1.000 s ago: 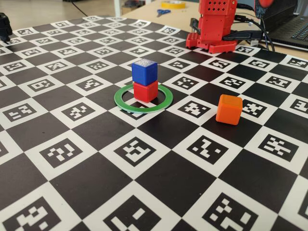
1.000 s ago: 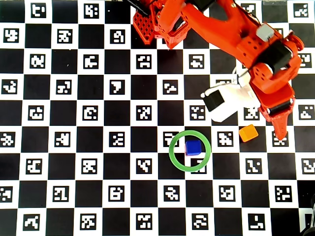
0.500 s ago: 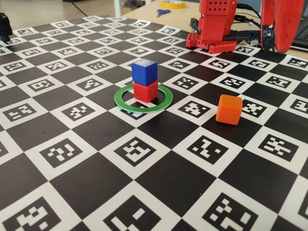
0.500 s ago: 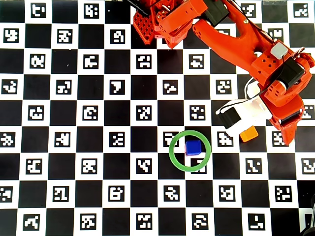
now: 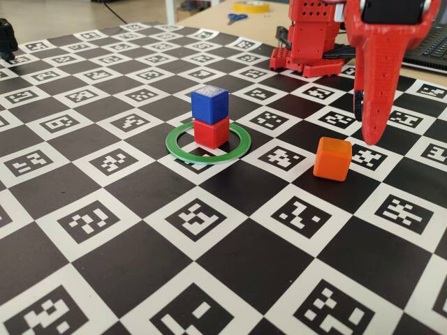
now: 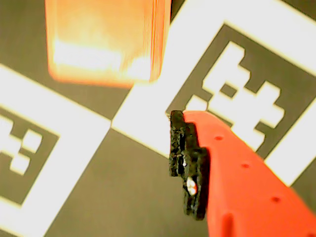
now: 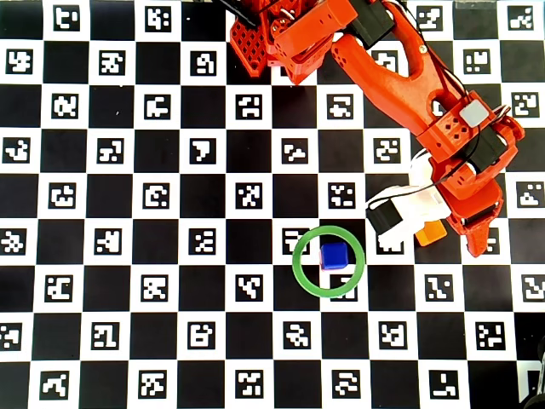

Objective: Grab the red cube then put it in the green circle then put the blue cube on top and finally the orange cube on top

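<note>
The small red plastic cube (image 5: 210, 132) is plain matte red. The small dark-blue plastic cube (image 5: 209, 106) has a paler, greyish top face. The thin flat plastic ring (image 5: 174, 146) is uniform green. The rounded-edge plastic cube (image 5: 332, 158) is bright orange. The printed board (image 5: 230, 279) carries black and white checks, each white square bearing a black coded marker. The plastic robot arm (image 7: 400, 85) is red-orange with a white camera housing (image 7: 421, 203).

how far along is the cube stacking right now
Two of three steps look done: the red cube sits inside the green circle with the blue cube stacked on it. In hand: nothing yet; the hand hangs just beside the orange cube, which rests on the board, ungrasped. Whether the hand is open isn't clear. Left: grasp the orange cube and set it on the blue one.
</note>
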Controlling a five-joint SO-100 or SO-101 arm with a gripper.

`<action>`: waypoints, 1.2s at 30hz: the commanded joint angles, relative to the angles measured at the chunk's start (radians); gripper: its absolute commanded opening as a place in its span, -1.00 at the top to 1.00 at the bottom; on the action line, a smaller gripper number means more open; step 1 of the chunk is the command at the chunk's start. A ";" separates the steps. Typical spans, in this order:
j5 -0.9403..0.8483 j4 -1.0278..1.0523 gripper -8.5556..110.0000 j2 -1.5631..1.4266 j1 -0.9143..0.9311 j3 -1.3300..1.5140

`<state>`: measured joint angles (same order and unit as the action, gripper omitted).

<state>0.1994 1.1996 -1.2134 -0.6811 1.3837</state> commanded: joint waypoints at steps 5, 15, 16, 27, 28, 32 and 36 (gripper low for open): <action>-0.020 -0.080 0.14 -0.012 0.026 0.034; -0.018 -0.080 0.14 0.011 0.032 0.035; -0.015 -0.080 0.14 0.014 0.032 0.035; -0.012 -0.097 0.15 0.038 0.025 0.023; -0.012 -0.097 0.15 0.043 0.025 0.018; -0.008 -0.103 0.15 0.063 0.025 0.009; -0.012 -0.101 0.15 0.067 0.025 0.008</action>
<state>0.1871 1.1029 -1.1183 -0.6535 1.4327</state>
